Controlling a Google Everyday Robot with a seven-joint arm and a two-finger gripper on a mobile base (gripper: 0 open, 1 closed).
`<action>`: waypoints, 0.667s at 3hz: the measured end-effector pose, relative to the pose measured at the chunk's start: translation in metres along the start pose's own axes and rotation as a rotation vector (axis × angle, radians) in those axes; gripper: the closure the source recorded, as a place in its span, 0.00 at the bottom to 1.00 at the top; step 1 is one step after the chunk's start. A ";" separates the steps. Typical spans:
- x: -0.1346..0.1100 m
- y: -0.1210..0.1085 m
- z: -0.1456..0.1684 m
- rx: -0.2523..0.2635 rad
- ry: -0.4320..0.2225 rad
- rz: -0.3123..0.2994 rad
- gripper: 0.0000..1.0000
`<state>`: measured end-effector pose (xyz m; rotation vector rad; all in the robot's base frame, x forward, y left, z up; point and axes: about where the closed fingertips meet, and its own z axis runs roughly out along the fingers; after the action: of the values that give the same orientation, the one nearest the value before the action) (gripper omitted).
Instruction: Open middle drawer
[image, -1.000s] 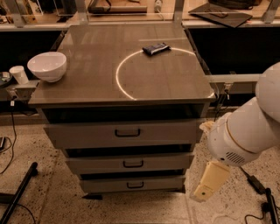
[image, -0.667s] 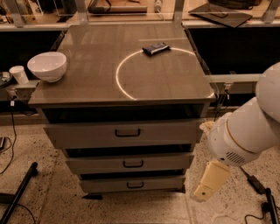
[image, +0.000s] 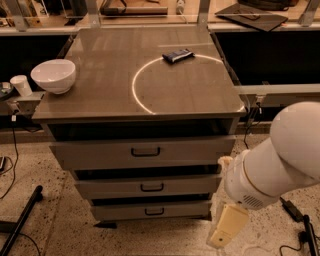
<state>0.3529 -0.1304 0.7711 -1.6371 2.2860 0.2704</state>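
The middle drawer (image: 115, 189) is the low, wide grey front in the middle of the three-drawer cabinet, and it sits pushed in. Its small black bar handle (image: 152, 187) is at the centre of the front. My gripper (image: 226, 227) hangs at the lower right, cream-coloured, below my large white arm (image: 280, 160). It is to the right of the cabinet's front corner, about level with the bottom drawer, and apart from the handle. It holds nothing that I can see.
The taller top drawer (image: 100, 154) and the bottom drawer (image: 120, 212) sit above and below. On the cabinet top (image: 110, 100) are a white bowl (image: 53, 75) and a dark packet (image: 177, 55). A black stand leg (image: 20, 222) lies on the floor at the left, and cables (image: 295, 212) at the right.
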 end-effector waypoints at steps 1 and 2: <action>0.004 0.013 0.024 -0.021 -0.002 -0.005 0.00; 0.002 0.027 0.053 -0.060 -0.004 -0.014 0.00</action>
<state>0.3339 -0.1061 0.7204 -1.6787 2.2838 0.3413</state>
